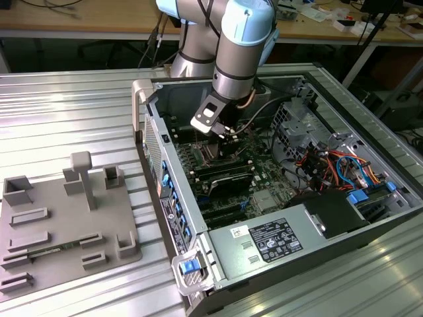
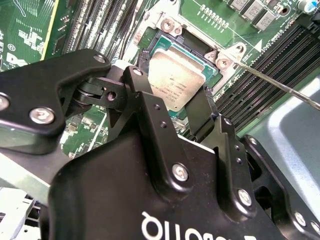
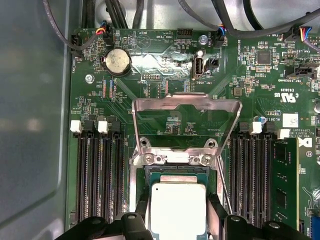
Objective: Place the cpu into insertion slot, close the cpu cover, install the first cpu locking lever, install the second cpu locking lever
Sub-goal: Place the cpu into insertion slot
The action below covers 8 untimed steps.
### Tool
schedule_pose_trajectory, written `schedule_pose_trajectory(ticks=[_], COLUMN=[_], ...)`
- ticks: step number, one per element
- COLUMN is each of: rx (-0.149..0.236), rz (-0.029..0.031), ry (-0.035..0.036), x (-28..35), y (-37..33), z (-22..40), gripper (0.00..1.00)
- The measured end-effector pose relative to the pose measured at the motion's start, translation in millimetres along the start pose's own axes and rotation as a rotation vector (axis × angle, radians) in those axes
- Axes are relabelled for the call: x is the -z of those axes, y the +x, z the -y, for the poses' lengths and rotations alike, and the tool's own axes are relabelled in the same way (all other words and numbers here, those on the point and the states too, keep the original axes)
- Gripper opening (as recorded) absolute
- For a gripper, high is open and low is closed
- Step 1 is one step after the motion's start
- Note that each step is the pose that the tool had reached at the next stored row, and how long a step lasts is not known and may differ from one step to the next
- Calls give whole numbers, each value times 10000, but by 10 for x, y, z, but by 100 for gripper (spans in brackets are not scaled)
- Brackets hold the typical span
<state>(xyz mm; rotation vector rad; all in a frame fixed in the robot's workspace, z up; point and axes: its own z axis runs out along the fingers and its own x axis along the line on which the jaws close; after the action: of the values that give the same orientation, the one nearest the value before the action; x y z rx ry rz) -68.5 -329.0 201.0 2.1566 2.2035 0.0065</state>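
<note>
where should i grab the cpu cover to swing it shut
Probably the free crossbar of the cpu cover, the end away from its hinge beside the cpu. It is flipped open, a thin frame with a cut-out centre, so come from above and pinch that bar.

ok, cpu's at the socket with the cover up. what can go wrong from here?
1. The pincer appears to grip the cpu over the insertion slot. I can't tell if it sits square, and a skewed drop could bend contacts.
2. The thin locking lever runs right beside one finger and may snag when the pincer moves.
3. The cpu cover stands open close behind and could get knocked.
</note>
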Motion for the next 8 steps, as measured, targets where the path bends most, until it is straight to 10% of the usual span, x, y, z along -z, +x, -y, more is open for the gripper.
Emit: schedule_pose_trajectory(ticks=[8], rx=[-48], rz=[3], ry=[2], x=[-3], y=[0], z=[-5], gripper=[54])
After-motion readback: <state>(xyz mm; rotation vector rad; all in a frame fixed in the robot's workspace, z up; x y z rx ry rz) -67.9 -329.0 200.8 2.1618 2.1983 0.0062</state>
